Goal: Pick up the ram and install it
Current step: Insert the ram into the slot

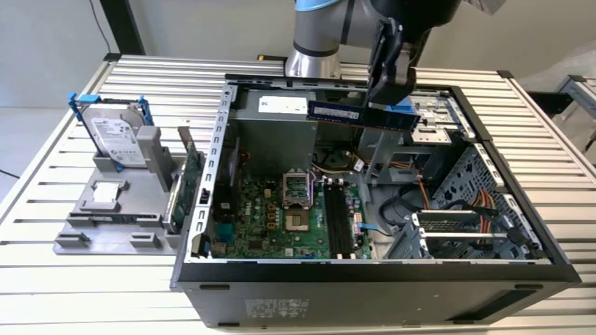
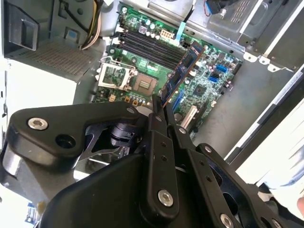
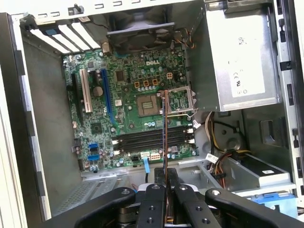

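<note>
I have the ram (image 1: 361, 114) pinched near its middle in the gripper (image 1: 384, 103), jaws clenched flat on its faces, over the open computer case (image 1: 373, 271). The memory slots (image 3: 152, 137) lie below the gripper, well apart, and the stick sits crosswise to them. I judge it needs squaring to a slot, held level, then straight, even pressure.

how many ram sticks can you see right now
1. The ram is gripped by the claw, held in the air above the open computer case. The motherboard's memory slots look empty; another stick could be hidden by the case walls.
</note>
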Controlling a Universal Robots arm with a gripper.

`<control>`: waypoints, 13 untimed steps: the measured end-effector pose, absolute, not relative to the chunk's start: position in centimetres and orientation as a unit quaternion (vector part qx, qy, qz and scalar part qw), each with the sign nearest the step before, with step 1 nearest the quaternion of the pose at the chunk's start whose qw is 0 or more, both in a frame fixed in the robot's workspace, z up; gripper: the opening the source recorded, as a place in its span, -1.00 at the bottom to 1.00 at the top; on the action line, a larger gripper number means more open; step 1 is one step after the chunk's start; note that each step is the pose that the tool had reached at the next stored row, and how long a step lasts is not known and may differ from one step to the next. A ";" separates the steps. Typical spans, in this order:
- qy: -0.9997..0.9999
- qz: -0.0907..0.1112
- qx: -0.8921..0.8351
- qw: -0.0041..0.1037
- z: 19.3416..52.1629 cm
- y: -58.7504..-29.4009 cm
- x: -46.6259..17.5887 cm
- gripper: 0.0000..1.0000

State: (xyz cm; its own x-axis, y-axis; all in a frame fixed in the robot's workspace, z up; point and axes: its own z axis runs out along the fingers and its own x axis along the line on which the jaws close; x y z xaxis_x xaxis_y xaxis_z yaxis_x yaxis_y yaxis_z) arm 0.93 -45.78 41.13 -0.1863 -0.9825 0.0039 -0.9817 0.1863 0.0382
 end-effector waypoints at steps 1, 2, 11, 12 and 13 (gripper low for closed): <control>-0.772 -0.014 0.635 0.014 41.1 -45.8 0.9 -1.00; -0.774 -0.014 0.633 0.014 41.1 -45.8 0.9 -1.00; -0.782 -0.014 0.623 0.013 41.1 -45.8 0.9 -1.00; -0.782 -0.014 0.623 0.013 41.1 -45.8 0.9 -1.00; -0.782 -0.014 0.623 0.013 41.1 -45.8 0.9 -1.00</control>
State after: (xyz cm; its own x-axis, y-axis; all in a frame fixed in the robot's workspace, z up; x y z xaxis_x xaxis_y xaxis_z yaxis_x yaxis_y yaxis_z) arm 0.93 -45.78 41.13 -0.2233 -0.9747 0.0038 -0.9740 0.2233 0.0382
